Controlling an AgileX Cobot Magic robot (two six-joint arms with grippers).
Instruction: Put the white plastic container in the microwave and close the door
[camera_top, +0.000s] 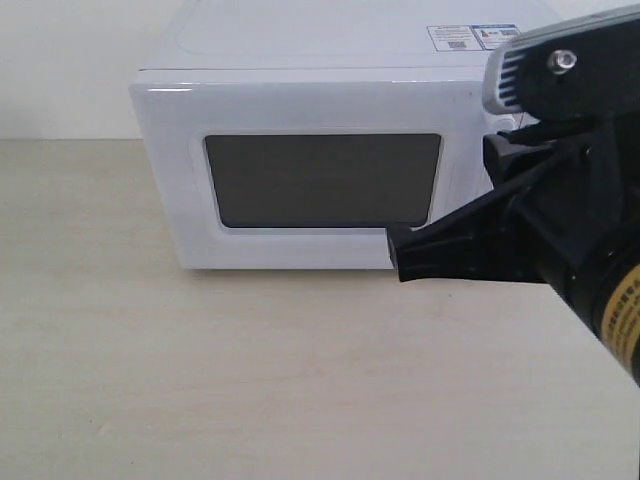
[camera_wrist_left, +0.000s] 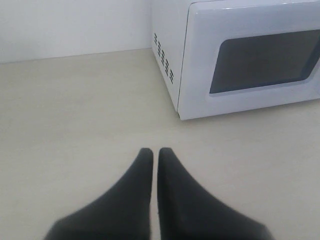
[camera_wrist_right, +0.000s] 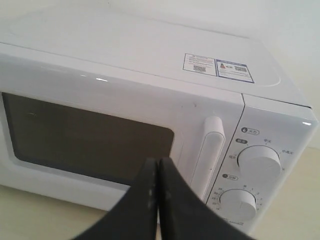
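The white microwave (camera_top: 300, 90) stands at the back of the table with its door (camera_top: 320, 175) shut flat against the body. The dark window (camera_wrist_right: 85, 137), the vertical bar handle (camera_wrist_right: 210, 150) and two round knobs (camera_wrist_right: 258, 162) show in the right wrist view. My right gripper (camera_top: 400, 255) hangs shut and empty just in front of the door's lower right part, near the handle. My left gripper (camera_wrist_left: 153, 151) is shut and empty over bare table, well clear of the microwave's vented side (camera_wrist_left: 164, 59). The white plastic container is not in view.
A pale wood-grain table (camera_top: 200, 380) spreads in front of the microwave. A white wall (camera_top: 60, 60) rises behind it. Stickers (camera_wrist_right: 217, 66) lie on the microwave's top. The right arm's black body (camera_top: 570, 200) fills the right edge of the exterior view.
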